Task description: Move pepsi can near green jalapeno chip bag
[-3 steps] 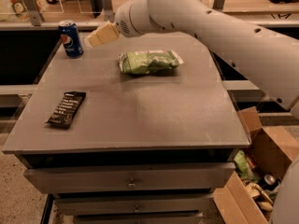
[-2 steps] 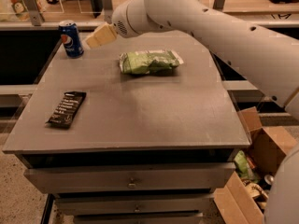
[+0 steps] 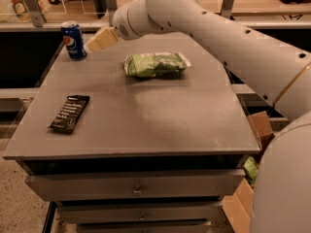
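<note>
The pepsi can (image 3: 73, 41) stands upright at the far left corner of the grey table (image 3: 146, 115). It is blue with a silver top and a round logo. The green jalapeno chip bag (image 3: 155, 64) lies on the far middle of the table, to the right of the can. My gripper (image 3: 95, 43) reaches in from the right on the white arm, low over the table. Its cream fingertips (image 3: 101, 40) sit just right of the can, close to it, with the bag further right.
A flat black snack-bar wrapper (image 3: 69, 113) lies near the table's left edge. Drawers (image 3: 136, 188) run under the table's front. Cardboard boxes (image 3: 252, 178) stand on the floor at the right. A railing and shelves run behind the table.
The gripper has moved slightly left and down, closer to the can. The can, bag and wrapper have not moved.
</note>
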